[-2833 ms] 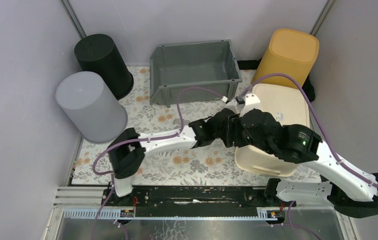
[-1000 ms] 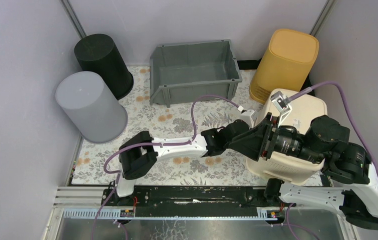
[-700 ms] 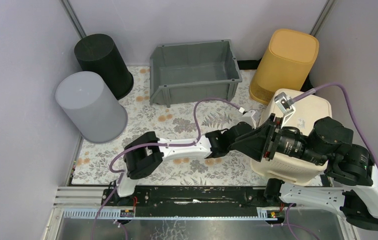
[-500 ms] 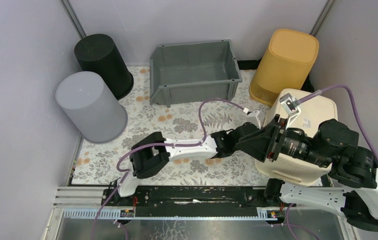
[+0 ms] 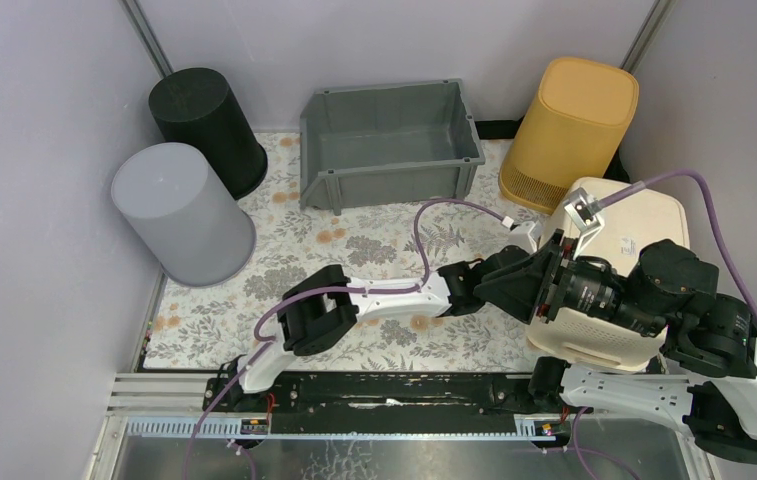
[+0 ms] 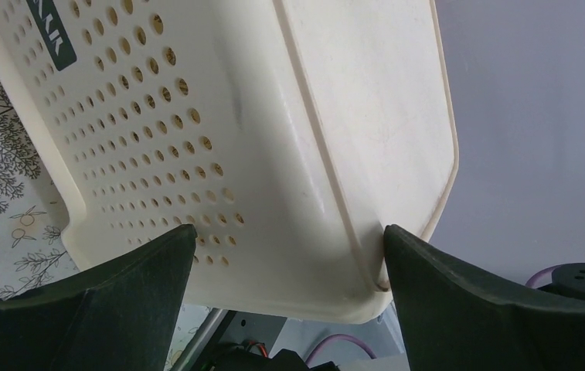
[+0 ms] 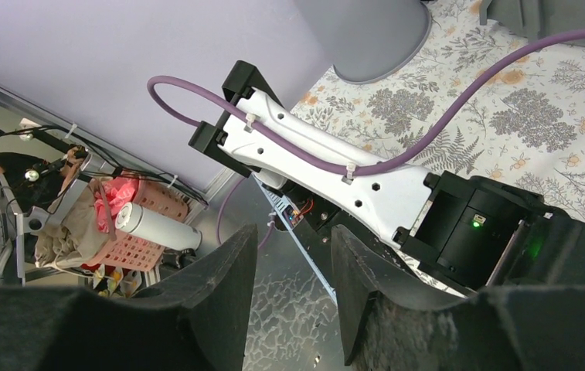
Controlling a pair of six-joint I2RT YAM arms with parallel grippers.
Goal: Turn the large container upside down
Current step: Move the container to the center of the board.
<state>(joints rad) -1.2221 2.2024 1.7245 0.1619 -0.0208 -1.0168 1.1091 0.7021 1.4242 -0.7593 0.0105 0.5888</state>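
Hemming cream container (image 5: 644, 212): yellow bin (image 5: 579, 120), right wall (image 5: 739, 130)

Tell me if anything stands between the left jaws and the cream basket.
Nothing visible does: the left jaws stand wide open, and the cream basket lies directly ahead of them.

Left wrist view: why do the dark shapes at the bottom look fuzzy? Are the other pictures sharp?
Left wrist: the gripper's fingers sit too near the lens, soft-edged; the cream container is sharp. Right wrist: fingers likewise soft, floral mat crisp. Top external: even, glare-free light.
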